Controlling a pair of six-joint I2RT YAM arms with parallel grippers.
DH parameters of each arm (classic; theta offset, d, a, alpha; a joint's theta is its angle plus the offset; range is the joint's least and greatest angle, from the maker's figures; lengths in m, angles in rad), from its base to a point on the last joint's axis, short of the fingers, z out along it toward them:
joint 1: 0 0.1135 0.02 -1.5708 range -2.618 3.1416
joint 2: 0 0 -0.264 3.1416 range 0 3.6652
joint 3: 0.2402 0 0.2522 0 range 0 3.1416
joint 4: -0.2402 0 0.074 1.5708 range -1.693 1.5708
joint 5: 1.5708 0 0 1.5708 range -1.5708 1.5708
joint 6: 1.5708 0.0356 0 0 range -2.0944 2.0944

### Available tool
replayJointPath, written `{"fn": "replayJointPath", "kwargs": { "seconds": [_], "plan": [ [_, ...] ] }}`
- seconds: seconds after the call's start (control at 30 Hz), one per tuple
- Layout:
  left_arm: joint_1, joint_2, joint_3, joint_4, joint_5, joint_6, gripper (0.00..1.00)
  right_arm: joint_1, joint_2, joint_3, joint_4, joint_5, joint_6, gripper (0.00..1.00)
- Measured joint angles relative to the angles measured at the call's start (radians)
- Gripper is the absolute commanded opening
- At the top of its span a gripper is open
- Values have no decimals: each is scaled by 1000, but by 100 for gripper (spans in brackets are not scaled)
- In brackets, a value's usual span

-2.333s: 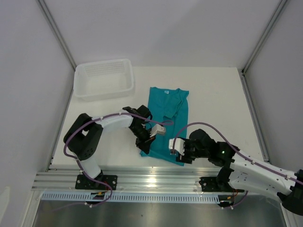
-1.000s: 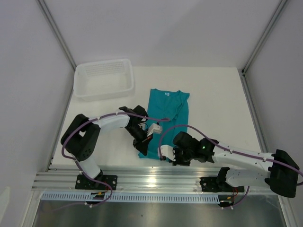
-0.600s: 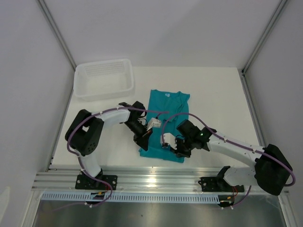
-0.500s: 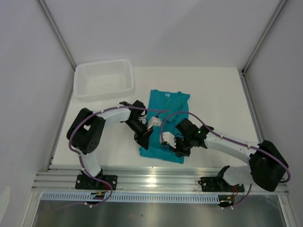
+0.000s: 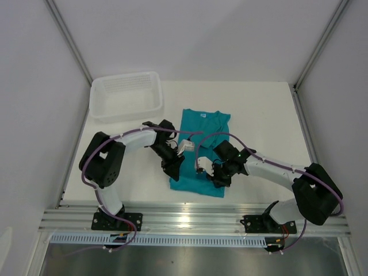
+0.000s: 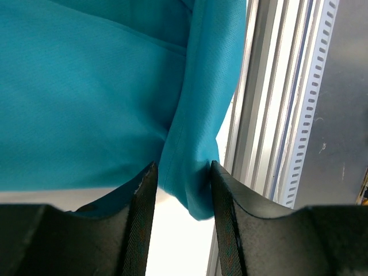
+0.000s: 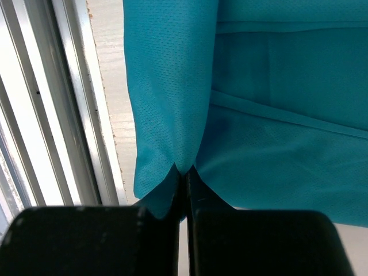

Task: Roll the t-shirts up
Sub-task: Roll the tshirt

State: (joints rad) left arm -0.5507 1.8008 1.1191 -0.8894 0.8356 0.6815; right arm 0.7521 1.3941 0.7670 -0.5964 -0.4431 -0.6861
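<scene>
Top view, left hand (image 5: 174, 165): down on the near left corner of the t-shirt (image 5: 210, 135). The teal shirt lies on the desk (image 5: 259, 126) and stretches away from both hands toward the far side.
Top view, right hand (image 5: 208, 172): just to the right of the left hand, on the same near hem, with a short span of cloth between the two.
Top view, neck label (image 5: 202, 114): white, at the shirt's far end, well beyond both hands.
Top view, basket (image 5: 126, 95): white, beyond the left hand and off to its left, apart from the shirt.
Left wrist view, left fingers (image 6: 141, 213): opened to a small gap. A fold of hem shows in the gap but is not pinched, so this hand does not have hold of the t-shirt.
Left wrist view, rail (image 6: 259, 115): aluminium, just right of the fingers, past the shirt's edge.
Right wrist view, right fingers (image 7: 164, 198): pressed almost together, pinching a peak of teal cloth at their tips.
Right wrist view, surroundings: a bare strip of desk, then the rail, to the left of the fingers.
</scene>
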Motion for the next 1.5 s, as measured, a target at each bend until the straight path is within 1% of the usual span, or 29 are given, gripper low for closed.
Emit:
{"fn": "replayJointPath", "kwargs": {
  "seconds": [0.2,0.27,0.4,0.5,0.53,0.6,0.63,0.73,0.8,0.9,0.93,1.0,1.1,1.2,1.27,1.37,1.4,1.47,1.5],
  "plan": [
    [28,-29,29,-15,0,0,50,-20,16,0,4,1,0,0],
    [30,-45,29,-15,0,0,53,-24,17,0,6,2,0,0],
    [30,-51,21,-6,1,-3,52,-28,23,0,14,3,1,0],
    [29,-50,-4,6,-2,-11,40,-28,24,0,20,10,1,1],
    [30,-50,-9,7,-5,-17,31,-29,26,0,22,11,1,3],
    [29,-50,-13,17,-21,-30,22,-30,28,0,26,14,1,5],
    [30,-50,-14,24,-31,-35,14,-30,29,1,28,17,2,7],
    [29,-48,-16,53,-61,-51,9,-30,31,1,34,34,10,13],
    [29,-43,-16,69,-75,-58,8,-30,31,1,39,47,13,16],
    [30,-24,-16,87,-84,-72,6,-31,31,1,44,72,20,21],
    [30,-15,-16,92,-87,-77,6,-32,31,2,45,80,21,29],
    [29,3,-16,97,-93,-82,6,-34,31,2,50,104,30,31],
    [29,19,-16,100,-100,-88,6,-37,29,3,56,149,46,40],
    [29,21,-16,104,-105,-94,6,-43,6,6,60,206,76,43],
    [29,21,-16,106,-108,-102,6,-46,-20,12,63,237,95,44],
    [30,21,-16,113,-109,-110,8,-46,-77,33,62,291,151,39],
    [29,21,-16,114,-110,-114,10,-46,-97,45,59,307,174,35],
    [29,21,-16,119,-110,-119,10,-42,-135,70,55,338,235,31],
    [30,22,-16,120,-110,-124,10,-38,-150,79,53,351,266,25]
  ]
}}
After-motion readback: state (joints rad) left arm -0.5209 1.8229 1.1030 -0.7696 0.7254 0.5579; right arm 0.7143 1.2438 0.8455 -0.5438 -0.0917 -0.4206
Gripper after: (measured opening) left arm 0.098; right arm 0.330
